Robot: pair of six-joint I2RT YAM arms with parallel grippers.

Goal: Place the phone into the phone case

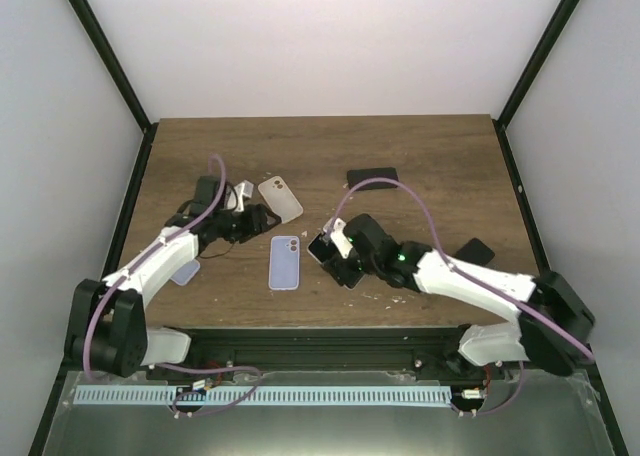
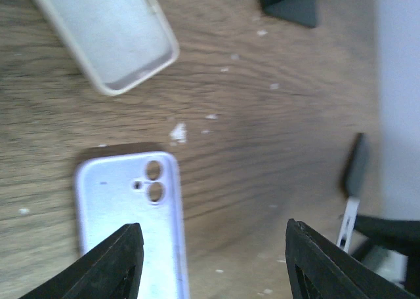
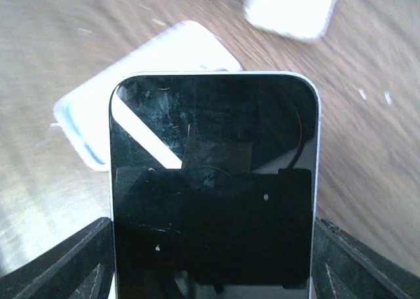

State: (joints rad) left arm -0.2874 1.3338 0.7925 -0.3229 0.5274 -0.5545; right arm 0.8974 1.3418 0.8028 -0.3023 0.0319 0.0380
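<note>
While the right hand (image 3: 213, 266) clasps the phone (image 3: 213, 168), the left hand (image 2: 213, 253) hovers unclenched.

1. I can read no word, brand, number or sign in any of my views.
2. The phone (image 3: 213, 181) I hold shows me only dark glass with reflections and scratches, and no lettering.
3. The lilac phone case (image 2: 128, 207) on the bench (image 2: 262, 148) is plain around its camera holes. The cream phone case (image 2: 108, 30) looks plain too. Both are too blurred to show any fine print.
</note>
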